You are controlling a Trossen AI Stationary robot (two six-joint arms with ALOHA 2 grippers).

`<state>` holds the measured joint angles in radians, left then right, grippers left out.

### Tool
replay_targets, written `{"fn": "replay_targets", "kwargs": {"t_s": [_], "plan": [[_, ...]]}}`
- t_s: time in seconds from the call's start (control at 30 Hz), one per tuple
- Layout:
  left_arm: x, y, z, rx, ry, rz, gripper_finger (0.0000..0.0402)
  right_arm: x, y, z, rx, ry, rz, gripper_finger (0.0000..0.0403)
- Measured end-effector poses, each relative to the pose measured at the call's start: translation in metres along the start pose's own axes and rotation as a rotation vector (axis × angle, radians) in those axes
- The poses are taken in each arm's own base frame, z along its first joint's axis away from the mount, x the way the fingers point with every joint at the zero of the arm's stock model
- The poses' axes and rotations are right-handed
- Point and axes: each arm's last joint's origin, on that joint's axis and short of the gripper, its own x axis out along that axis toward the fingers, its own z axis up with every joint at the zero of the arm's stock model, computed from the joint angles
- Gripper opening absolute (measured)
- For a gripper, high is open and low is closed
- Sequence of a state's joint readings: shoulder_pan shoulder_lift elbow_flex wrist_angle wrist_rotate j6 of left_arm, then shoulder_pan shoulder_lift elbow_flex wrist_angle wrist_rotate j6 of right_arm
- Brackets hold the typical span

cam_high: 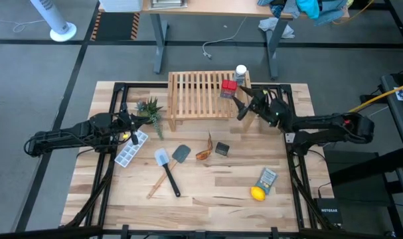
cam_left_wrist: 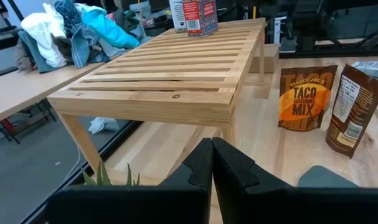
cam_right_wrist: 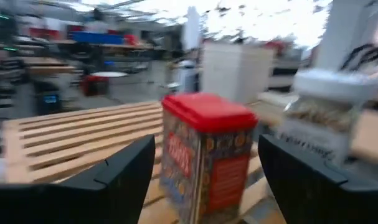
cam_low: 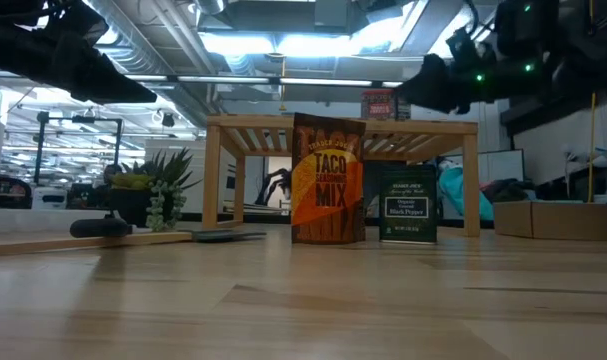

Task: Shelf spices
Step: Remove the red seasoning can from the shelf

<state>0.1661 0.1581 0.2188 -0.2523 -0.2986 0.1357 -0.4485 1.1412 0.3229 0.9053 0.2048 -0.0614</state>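
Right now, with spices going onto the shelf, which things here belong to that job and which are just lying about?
Part of the job:
- shelf
- red box, on the shelf, right gripper open by it
- white-capped bottle, on the shelf
- taco mix packets, on the table
- black box, on the table

Lying about:
- plant
- ice tray
- spatulas
- lemon
- grey-blue packet

I see a plank table (cam_high: pixel 208 189) carrying a slatted wooden shelf (cam_high: pixel 200 93) at its far edge, a red box (cam_high: pixel 228 88) and a white-capped bottle (cam_high: pixel 240 73) upright on the shelf's right end. On the table itself lie a small plant (cam_high: pixel 150 109), an ice tray (cam_high: pixel 131 151), two spatulas (cam_high: pixel 169 169), an orange packet (cam_high: pixel 206 150), a black box (cam_high: pixel 222 149), a lemon (cam_high: pixel 257 193) and a grey-blue packet (cam_high: pixel 268 179).
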Motion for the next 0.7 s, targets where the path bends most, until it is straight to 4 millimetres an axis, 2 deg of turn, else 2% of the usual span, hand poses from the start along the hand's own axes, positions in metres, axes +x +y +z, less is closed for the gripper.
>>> {"fn": "replay_targets", "kwargs": {"t_s": [0.17, 0.3, 0.47, 0.7], "plan": [[0.000, 0.000, 0.000, 0.001, 0.000, 0.001, 0.0004, 0.003, -0.022, -0.007, 0.073, 0.052, 0.039, 0.0292], [0.000, 0.000, 0.000, 0.001, 0.001, 0.000, 0.0004, 0.004, -0.031, -0.006, 0.095, 0.041, 0.098, 0.0292], [0.000, 0.000, 0.000, 0.002, 0.000, 0.000, 0.0004, 0.004, -0.032, -0.008, 0.138, 0.054, 0.180, 0.0292], [0.000, 0.000, 0.000, 0.002, 0.000, 0.000, 0.0004, 0.006, -0.032, -0.005, 0.138, 0.057, 0.182, 0.0292]]}}
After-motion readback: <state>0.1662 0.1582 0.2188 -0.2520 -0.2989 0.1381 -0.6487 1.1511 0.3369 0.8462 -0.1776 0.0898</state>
